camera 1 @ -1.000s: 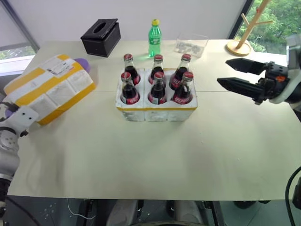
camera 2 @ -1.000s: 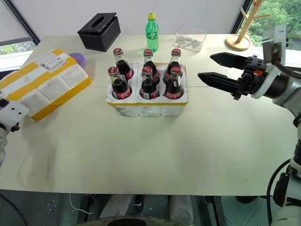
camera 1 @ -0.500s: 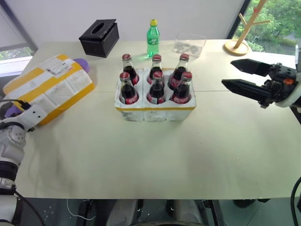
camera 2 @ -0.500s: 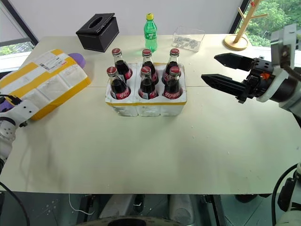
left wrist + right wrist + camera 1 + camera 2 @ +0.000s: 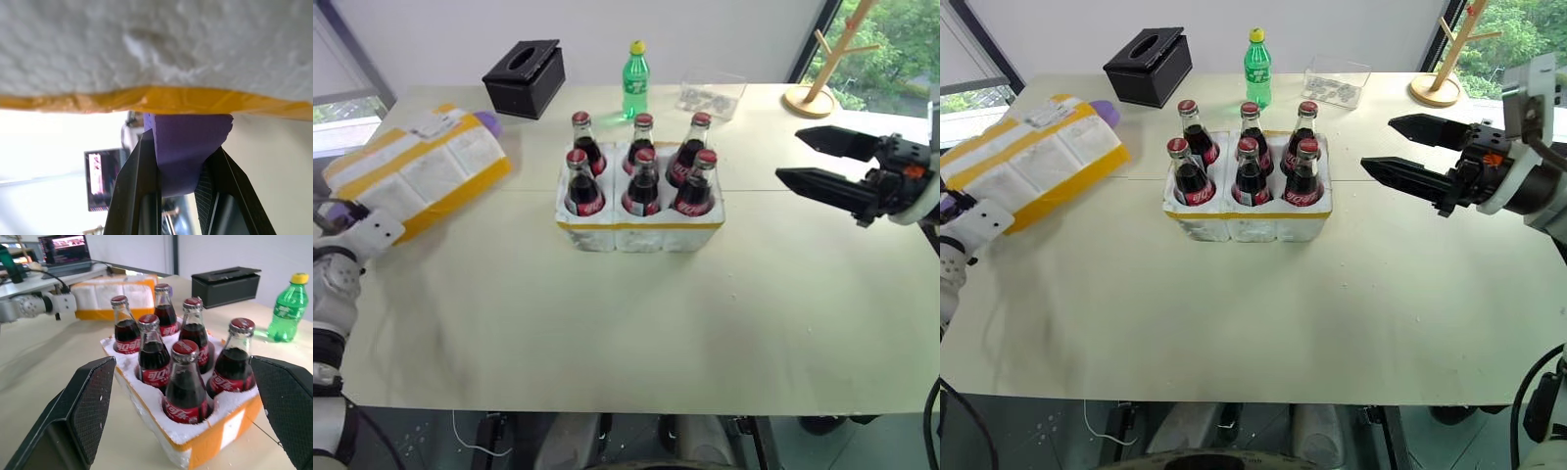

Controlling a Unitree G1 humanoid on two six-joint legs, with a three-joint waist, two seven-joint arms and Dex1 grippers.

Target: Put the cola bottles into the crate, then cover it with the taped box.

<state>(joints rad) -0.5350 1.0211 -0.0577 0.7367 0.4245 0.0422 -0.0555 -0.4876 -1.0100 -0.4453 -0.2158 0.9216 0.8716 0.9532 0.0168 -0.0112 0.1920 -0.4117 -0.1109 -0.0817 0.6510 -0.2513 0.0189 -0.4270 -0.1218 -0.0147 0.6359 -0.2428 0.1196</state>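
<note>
Six cola bottles (image 5: 643,176) with red caps stand in the wells of the crate (image 5: 641,235), a low white foam tray with a yellow band, at the table's centre. At the table's left lies the taped box (image 5: 421,166), white foam with yellow bands and a shipping label, its near end raised. A purple tab (image 5: 188,147) sticks out from under its yellow-taped edge, and my left gripper (image 5: 183,152) is shut on that tab. My right gripper (image 5: 788,155) hangs open above the table to the right of the crate, pointing at the bottles, its fingers (image 5: 73,421) wide apart.
Along the far edge are a black tissue box (image 5: 524,76), a green soda bottle (image 5: 634,78) with a yellow cap, a clear plastic container (image 5: 710,94) and a wooden stand (image 5: 818,93). A second purple tab (image 5: 487,121) shows at the taped box's far end.
My left gripper has gone from open to shut on the purple tab, tilting the near end of the taped box. The right gripper has stayed in place.
</note>
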